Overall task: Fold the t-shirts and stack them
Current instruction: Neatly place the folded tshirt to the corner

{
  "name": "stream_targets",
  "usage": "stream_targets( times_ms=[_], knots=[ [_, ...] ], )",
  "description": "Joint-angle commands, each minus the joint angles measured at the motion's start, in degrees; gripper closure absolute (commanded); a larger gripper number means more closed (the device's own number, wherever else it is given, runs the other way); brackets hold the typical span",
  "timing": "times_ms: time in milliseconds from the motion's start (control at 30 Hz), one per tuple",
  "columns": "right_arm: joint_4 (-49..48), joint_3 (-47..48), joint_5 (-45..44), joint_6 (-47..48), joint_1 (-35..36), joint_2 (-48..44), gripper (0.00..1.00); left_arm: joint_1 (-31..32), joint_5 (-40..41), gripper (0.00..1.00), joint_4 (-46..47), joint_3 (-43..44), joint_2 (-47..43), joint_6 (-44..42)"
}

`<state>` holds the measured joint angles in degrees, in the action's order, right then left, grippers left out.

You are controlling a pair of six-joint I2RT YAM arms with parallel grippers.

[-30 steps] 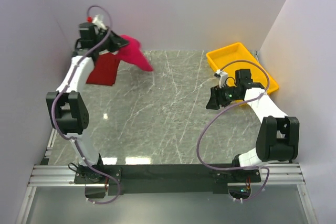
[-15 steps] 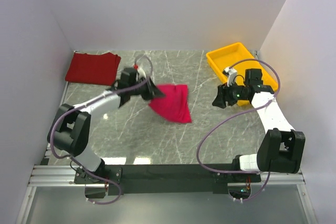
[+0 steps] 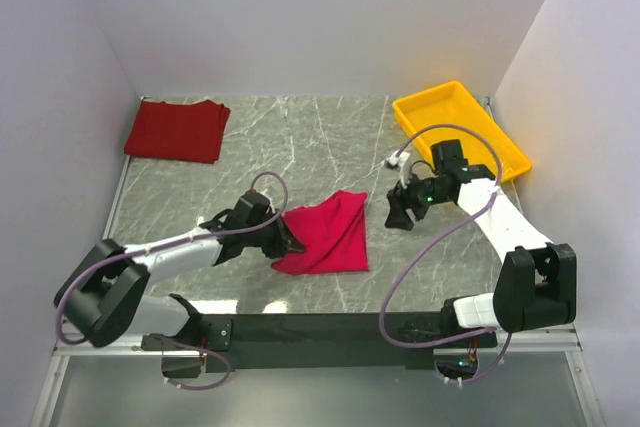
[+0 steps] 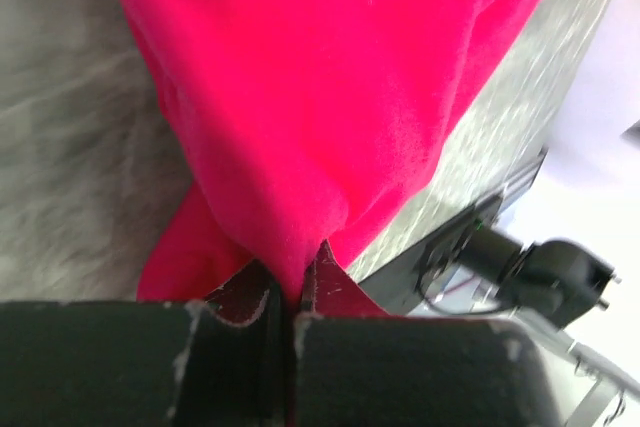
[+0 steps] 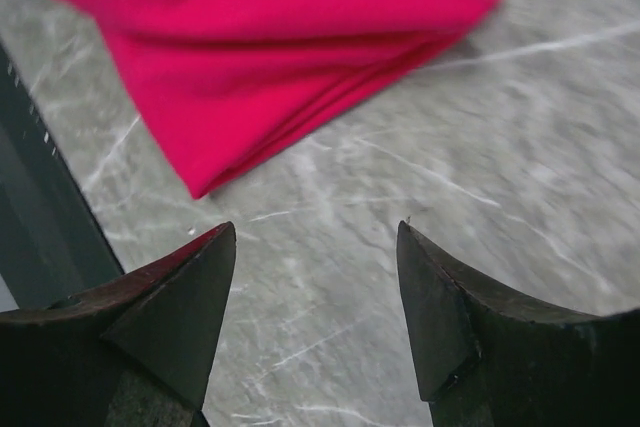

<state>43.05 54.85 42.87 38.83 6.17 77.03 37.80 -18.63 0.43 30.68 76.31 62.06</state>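
Laying-out step: left gripper (image 3: pixel 291 242) clamps the bright crimson cloth t-shirt (image 3: pixel 328 235) (right gripper (image 3: pixel 398 210) spread wide, empty), which probably needs flattening next.

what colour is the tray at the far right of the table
The tray is bright yellow, clearest in the top external view.

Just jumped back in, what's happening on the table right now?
The left gripper is shut on an edge of the bright crimson t-shirt, which lies bunched, not yet folded, at the near middle of the table. The right gripper hovers open just to the shirt's right, touching nothing. The maroon t-shirt lies folded in the far left corner; the yellow tray sits far right.
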Motion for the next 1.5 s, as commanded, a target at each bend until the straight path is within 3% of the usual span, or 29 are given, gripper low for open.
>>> stream_targets(
  times_ms=[0,100,233,400,533,767,833,1167,1467],
  knots=[
    [4.1,0.3,-1.5,5.2,3.0,-0.1,0.28,-0.1,6.5,0.99,1.3,-2.4,-3.9,5.9],
    [9.7,2.1,1.0,1.8,4.0,2.8,0.28,0.0,7.0,0.99,5.3,-3.8,-5.6,9.6],
    [11.0,5.0,0.3,-8.0,5.2,5.2,0.26,-0.1,9.5,0.99,12.7,-6.0,-7.0,17.0],
    [13.4,10.7,3.1,-16.0,6.3,13.1,0.26,-0.1,11.9,0.99,15.9,-5.4,-5.6,20.2],
    [11.1,10.9,4.1,-25.6,7.6,19.4,0.26,0.0,13.6,0.99,15.7,-3.8,-4.6,20.1],
    [-2.4,5.6,-9.8,-44.6,8.9,18.7,0.25,0.0,11.9,0.99,16.8,-4.2,-2.7,19.3],
    [-3.4,4.8,-12.7,-46.5,9.4,18.9,0.25,0.0,11.7,0.99,17.7,-5.0,-3.1,19.6],
    [-7.4,3.2,-11.2,-52.3,13.0,24.0,0.30,0.5,11.1,0.99,18.8,-5.3,-2.6,19.8],
    [-7.5,2.5,-14.0,-54.0,14.0,26.2,0.51,1.0,11.4,0.99,19.3,-5.4,-2.1,19.7]
  ],
)
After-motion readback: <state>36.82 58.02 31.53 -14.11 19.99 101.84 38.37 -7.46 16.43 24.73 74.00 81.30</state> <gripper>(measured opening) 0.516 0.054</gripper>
